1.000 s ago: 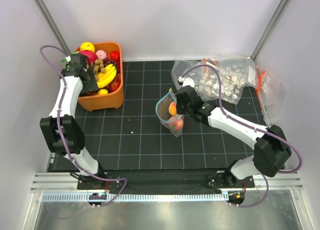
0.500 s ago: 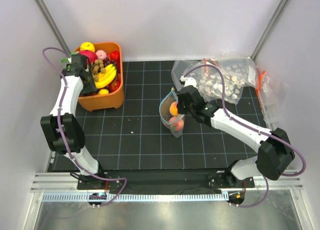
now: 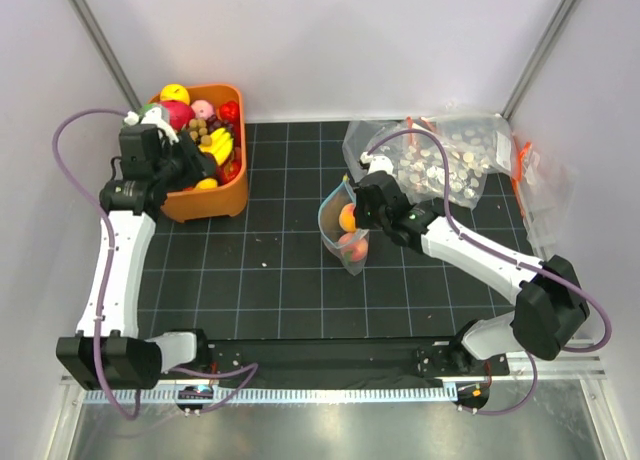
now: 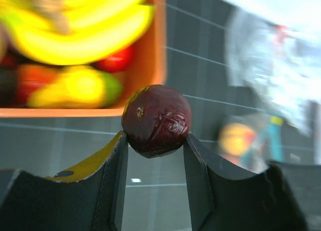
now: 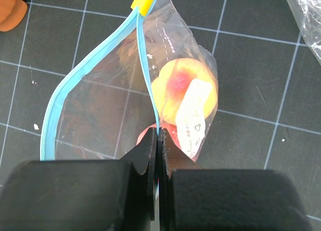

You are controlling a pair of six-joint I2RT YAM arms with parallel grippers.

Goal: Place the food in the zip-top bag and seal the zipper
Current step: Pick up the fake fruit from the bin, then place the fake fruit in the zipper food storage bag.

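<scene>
The zip-top bag [image 3: 334, 226] stands mouth-up at mid-table, its mouth gaping. My right gripper [image 3: 354, 208] is shut on the zipper [image 5: 146, 70], pinching the teal-blue strip on one side of the mouth [image 5: 158, 135]. Inside the bag [image 5: 95, 115] lies the food: a yellowish pink-blushed peach [image 5: 173, 88] and a redder round fruit [image 5: 142, 137] partly hidden under my fingers. My left gripper [image 4: 155, 140] is shut on a dark maroon wrinkled round fruit [image 4: 156, 119]. It hovers over the orange basket's front part.
The orange basket [image 3: 200, 206] at the back left holds bananas [image 3: 216, 148] and other toy fruit. Bigger clear speckled bags [image 3: 450, 160] with red-orange strips lie at the back right. White walls enclose the black gridded mat [image 3: 270, 270].
My left gripper closed on the dark maroon fruit and lifted it out of the basket, the arm swinging back. The right gripper keeps holding the bag up and has barely moved.
</scene>
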